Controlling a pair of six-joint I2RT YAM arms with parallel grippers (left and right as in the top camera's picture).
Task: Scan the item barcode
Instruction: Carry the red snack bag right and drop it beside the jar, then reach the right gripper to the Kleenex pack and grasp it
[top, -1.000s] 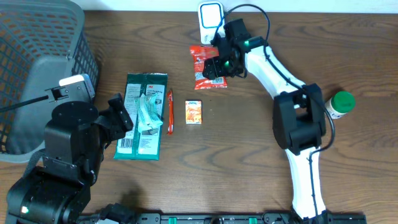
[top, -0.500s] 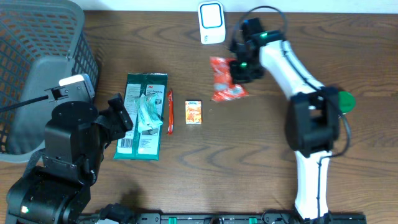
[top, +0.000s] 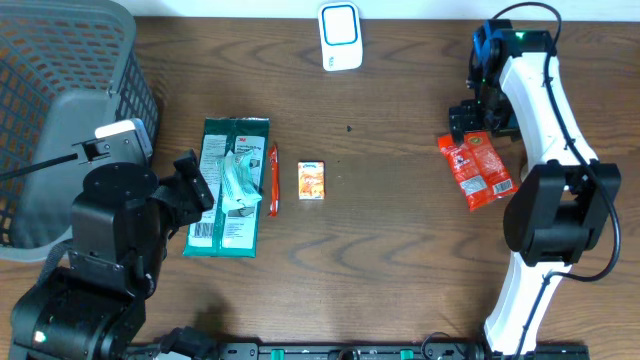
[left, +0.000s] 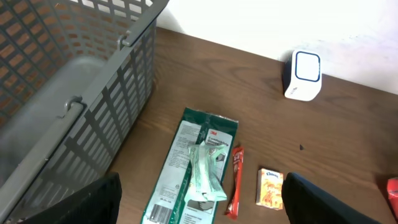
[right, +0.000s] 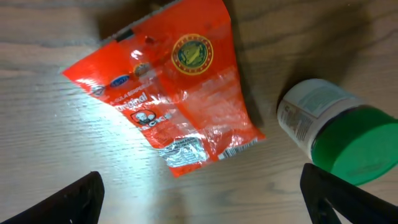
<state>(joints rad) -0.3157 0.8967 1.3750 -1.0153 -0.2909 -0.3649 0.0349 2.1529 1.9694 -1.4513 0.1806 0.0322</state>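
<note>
**Red packet on the table, both grippers empty**

Red snack packet (right: 177, 106) (top: 478, 168) lies flat on the wood table (top: 400, 260), printed side up, just ahead of the R gripper (right: 211, 199). The jaws of this gripper stand wide apart, w/ one fingertip at each lower corner of the wrist view, and they have hold of nothing. The packet is beyond the tips, not between them, and no finger touches it. Near its lower edge is a white patch w/ small print. This may be the barcode, but the print is too small to be sure. A bottle (right: 336, 140) w/ a green cap is just beside the packet, ahead of the finger at the lower right corner, and also apart from the jaws.

L gripper (left: 196, 205) hangs above the table w/ its jaws also wide open and nothing in them. Straight ahead of them, in line w/ the gap between the two fingers, lies a green pack (left: 199, 168). A red stick (left: 236, 190) is just beside it, then a small orange box (left: 270, 188). The white scanner (left: 303, 74) stands far ahead of the L jaws, near the table's back edge, and is well apart from the R jaws & the packet. A grey basket (left: 93, 93) is off to one side of the L jaws.
</note>
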